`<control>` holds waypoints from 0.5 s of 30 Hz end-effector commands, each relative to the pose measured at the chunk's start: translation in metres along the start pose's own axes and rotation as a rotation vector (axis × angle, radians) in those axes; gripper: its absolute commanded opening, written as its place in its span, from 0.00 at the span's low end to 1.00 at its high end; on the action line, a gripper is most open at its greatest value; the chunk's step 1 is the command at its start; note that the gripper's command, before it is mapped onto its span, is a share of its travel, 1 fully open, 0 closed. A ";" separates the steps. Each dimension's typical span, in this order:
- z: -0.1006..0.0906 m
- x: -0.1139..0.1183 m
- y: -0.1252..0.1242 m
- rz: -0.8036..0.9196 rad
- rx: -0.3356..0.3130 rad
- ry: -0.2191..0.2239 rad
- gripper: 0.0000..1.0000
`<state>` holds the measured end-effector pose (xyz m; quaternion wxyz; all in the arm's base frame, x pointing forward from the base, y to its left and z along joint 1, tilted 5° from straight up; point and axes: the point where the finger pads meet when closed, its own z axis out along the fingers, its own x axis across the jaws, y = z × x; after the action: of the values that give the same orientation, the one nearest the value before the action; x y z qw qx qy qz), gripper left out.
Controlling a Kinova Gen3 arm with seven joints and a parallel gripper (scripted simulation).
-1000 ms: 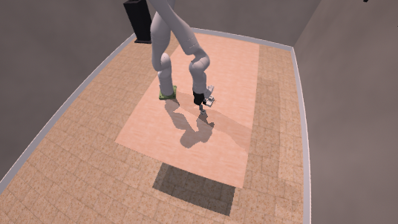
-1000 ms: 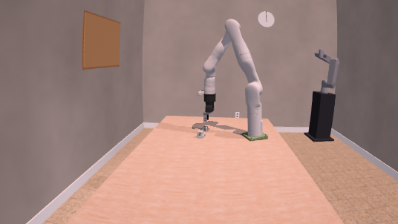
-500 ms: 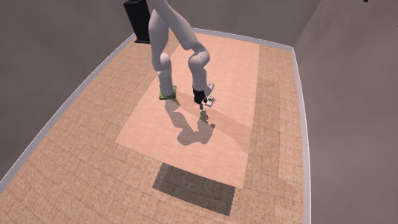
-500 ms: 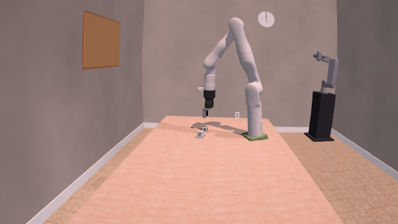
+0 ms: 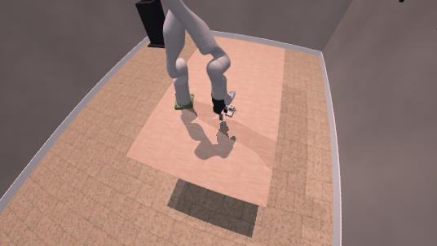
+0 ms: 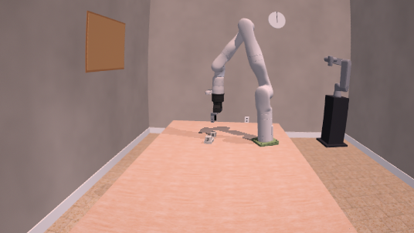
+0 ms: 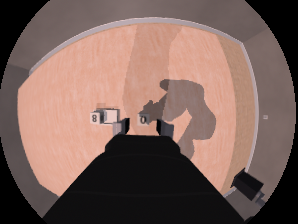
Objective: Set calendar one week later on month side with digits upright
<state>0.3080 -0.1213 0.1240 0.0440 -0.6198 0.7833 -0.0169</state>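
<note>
The calendar (image 5: 231, 110) (image 6: 209, 138) (image 7: 105, 117) is a small white tray with white cubes, standing on the long wooden table (image 5: 228, 163) (image 6: 216, 185). In the wrist view the digits 8 and 0 can be read on the cubes. My gripper (image 5: 222, 118) (image 6: 213, 116) (image 7: 143, 124) is open and empty. It points down and hangs well above the table, a little above and beside the calendar, without touching it. In the wrist view the calendar lies just left of my left finger.
The arm's base stands on a green plate (image 5: 184, 103) (image 6: 266, 142) near the calendar. A black pedestal (image 5: 151, 22) (image 6: 334, 120) with a small second arm stands off the table by the wall. The table's left edge runs well away from the calendar's side.
</note>
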 end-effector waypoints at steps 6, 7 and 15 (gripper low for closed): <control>0.000 0.000 0.000 0.000 0.001 0.000 1.00; 0.000 0.000 0.000 0.001 0.001 0.000 1.00; 0.000 -0.001 -0.001 0.015 0.001 0.000 1.00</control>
<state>0.3084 -0.1211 0.1241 0.0441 -0.6137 0.7881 -0.0166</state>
